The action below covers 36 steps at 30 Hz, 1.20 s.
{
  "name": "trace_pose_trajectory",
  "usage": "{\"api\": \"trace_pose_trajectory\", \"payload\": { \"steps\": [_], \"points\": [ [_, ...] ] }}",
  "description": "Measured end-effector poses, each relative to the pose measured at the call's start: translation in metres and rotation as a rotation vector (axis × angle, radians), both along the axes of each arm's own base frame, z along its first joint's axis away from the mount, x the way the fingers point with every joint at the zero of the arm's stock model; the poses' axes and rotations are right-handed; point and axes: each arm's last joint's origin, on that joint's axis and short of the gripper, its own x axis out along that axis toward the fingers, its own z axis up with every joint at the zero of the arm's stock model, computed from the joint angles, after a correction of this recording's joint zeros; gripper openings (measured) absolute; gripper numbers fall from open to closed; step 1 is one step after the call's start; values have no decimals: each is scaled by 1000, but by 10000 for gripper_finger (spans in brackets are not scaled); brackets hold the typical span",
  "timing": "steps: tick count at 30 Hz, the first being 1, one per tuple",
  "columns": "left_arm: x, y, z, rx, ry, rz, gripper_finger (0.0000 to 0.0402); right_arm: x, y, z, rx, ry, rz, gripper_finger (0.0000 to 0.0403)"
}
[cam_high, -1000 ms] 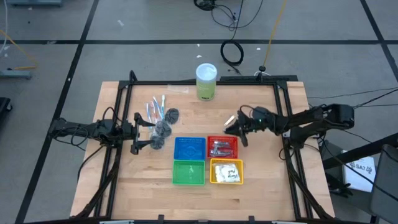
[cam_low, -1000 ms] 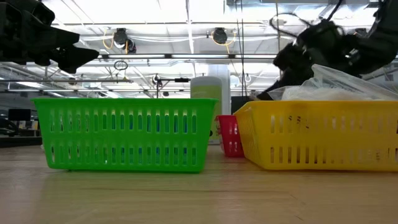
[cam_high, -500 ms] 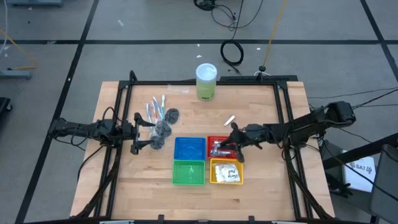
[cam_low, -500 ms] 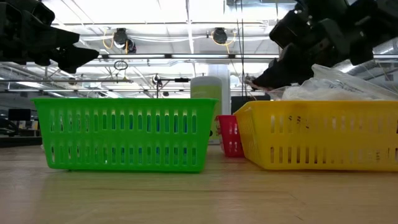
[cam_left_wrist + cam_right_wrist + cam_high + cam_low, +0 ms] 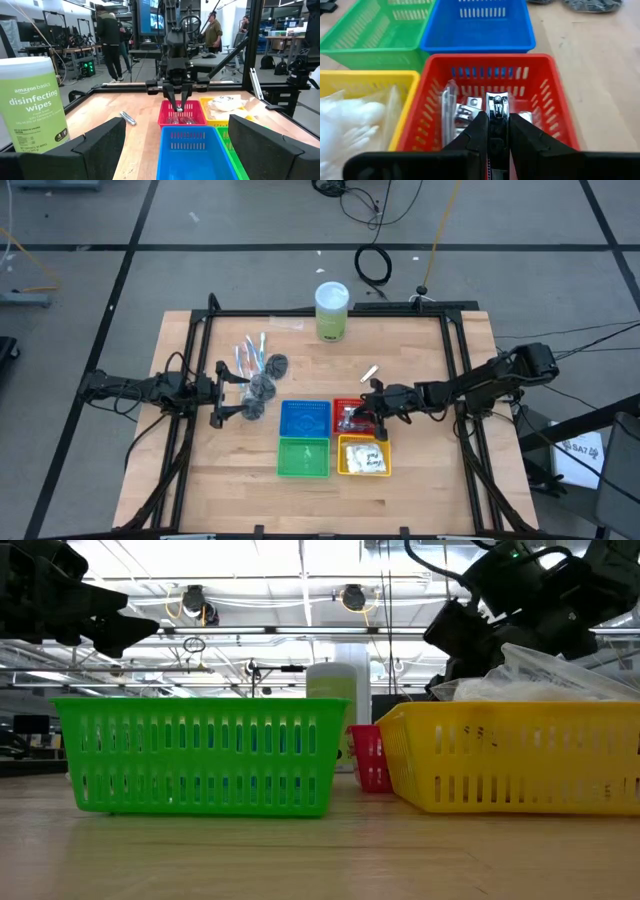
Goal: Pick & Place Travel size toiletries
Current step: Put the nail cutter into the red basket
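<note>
My right gripper (image 5: 375, 408) is over the red basket (image 5: 357, 416), shut on a shiny silver nail clipper (image 5: 495, 112). Several more silver pieces lie in that basket (image 5: 465, 112). The left wrist view also shows my right gripper (image 5: 178, 100) above the basket. One silver nail clipper lies on the table beyond the basket. Clear-wrapped sticks (image 5: 250, 352) and dark grey puffs (image 5: 263, 386) lie on the table at the left. My left gripper (image 5: 228, 393) is open and empty beside the puffs. White sachets (image 5: 366, 458) fill the yellow basket. My right gripper pinches the silver nail clipper's two sides (image 5: 495, 122) between its two fingers (image 5: 478, 131). The fingers slant down from the table's right and lie along the nail clipper. The nail clipper's free end (image 5: 178, 107) sticks out past the fingertips over the red basket's inside.
Four small baskets stand together at mid table: blue (image 5: 305, 418), red, green (image 5: 303, 457) and yellow (image 5: 364, 457). A tall green wipes cylinder (image 5: 332, 311) stands at the far edge. A black frame (image 5: 455, 370) runs round the table. People stand in the room behind (image 5: 111, 40).
My right gripper has gone from beside the loose nail clipper on the table toward the near edge and the left. It now stands over the red basket, shut on the silver nail clipper. The left arm has kept still.
</note>
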Motion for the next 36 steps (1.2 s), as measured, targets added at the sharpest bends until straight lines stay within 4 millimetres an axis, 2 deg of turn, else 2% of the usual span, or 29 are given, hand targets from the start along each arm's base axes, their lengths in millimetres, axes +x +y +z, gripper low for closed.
{"api": "trace_pose_trajectory", "payload": {
  "steps": [9, 28, 33, 36],
  "points": [
    [0, 0, 0, 0, 1, 0, 347, 0, -2, 0, 0, 6, -5, 53],
    [0, 0, 0, 0, 1, 0, 347, 0, -2, 0, 17, -3, -13, 106],
    [0, 0, 0, 0, 1, 0, 347, 1, -4, 4, -5, -38, -18, 113],
    [0, 0, 0, 0, 1, 0, 347, 1, -10, 13, -26, -87, -75, 119]
  ]
}}
